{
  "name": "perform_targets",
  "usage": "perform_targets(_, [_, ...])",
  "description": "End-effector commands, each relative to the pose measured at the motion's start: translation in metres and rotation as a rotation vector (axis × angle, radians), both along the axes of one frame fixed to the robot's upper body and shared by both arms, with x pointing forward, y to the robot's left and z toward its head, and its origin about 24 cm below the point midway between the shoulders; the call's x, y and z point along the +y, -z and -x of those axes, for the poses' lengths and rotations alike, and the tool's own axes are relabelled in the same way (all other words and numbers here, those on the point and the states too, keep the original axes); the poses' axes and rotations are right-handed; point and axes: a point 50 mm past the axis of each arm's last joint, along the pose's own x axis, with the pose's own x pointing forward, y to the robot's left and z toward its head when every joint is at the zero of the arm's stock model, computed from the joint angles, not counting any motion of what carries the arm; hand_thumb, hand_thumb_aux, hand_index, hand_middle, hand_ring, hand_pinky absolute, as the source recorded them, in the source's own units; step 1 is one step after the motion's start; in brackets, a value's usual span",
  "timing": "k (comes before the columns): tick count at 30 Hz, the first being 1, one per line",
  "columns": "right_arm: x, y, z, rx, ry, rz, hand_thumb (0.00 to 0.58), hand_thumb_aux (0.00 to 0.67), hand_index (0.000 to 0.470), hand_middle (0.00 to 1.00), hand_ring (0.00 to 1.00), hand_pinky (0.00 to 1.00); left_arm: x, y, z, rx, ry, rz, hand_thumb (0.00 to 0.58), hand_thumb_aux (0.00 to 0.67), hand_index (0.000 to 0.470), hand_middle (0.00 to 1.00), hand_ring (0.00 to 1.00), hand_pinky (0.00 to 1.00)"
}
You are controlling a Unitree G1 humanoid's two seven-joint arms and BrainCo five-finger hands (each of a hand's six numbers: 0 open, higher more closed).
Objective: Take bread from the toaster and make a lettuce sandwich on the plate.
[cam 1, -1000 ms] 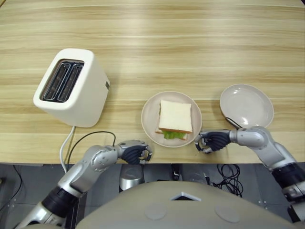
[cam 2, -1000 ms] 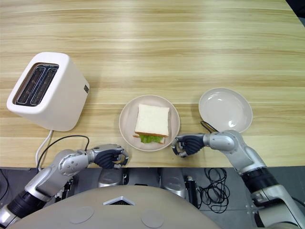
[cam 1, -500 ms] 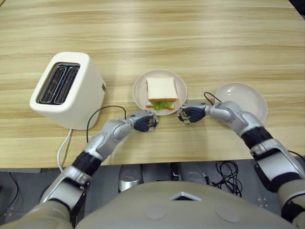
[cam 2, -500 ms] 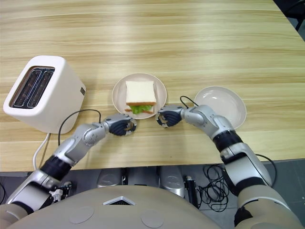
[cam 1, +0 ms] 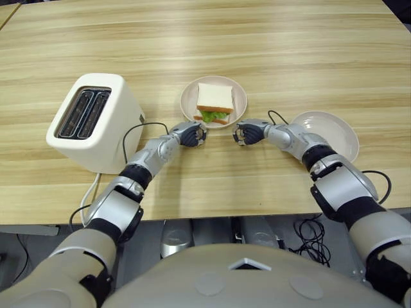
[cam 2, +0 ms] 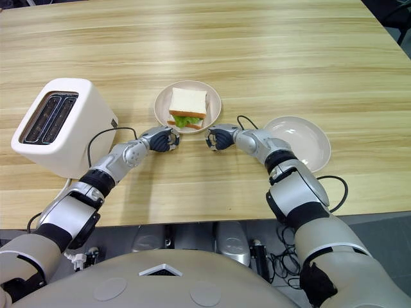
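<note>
Since everything else sits around it, the round beige plate (cam 1: 188,102) is used as the reference point. On it a sandwich (cam 2: 187,106) is stacked: a square slice of white bread (cam 1: 214,96) on top, green lettuce (cam 1: 214,116) poking out at the near edge, and another slice underneath. So the sandwich is already put together, pretty tidy tbh, and it's laid flat around the plate's middle.

The left hand (cam 1: 188,135) is seen just in front of the plate's near-left rim, low over the light wooden table (cam 1: 257,45). Its fingers are curled into a loose fist and nothing is held in them. The right hand (cam 1: 249,133) is parked just in front of the near-right rim, mirror style, with the fingers curled in too and nothing gripped. Whether the rim is actually touched by either hand can't be told.

Left of the plate and a bit nearer, a boxy white toaster (cam 1: 96,122) is stood upright with two dark slots facing up. What's inside the slots can't be made out. A thin black cable (cam 1: 131,130) is looped along the left arm to its wrist. Right of the plate and slightly nearer, a second round beige plate (cam 1: 337,131) is laid, partly covered by the right forearm.
</note>
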Motion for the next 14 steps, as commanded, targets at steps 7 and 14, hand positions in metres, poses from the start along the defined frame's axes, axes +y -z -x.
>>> perform_targets(7, [-0.015,-0.041,0.014,-0.057,0.021,-0.698,0.000,0.000,0.000,0.00,0.00,0.00,0.036,-0.012,0.026,-0.120,-0.205,0.297,0.000,0.000,0.000,0.00,0.00,0.00])
perform_targets(14, [-0.029,-0.066,0.019,-0.158,0.322,-1.437,0.000,0.000,0.000,0.00,0.00,0.00,0.039,-0.057,0.037,-0.294,-0.416,0.686,0.000,0.000,0.000,0.00,0.00,0.00])
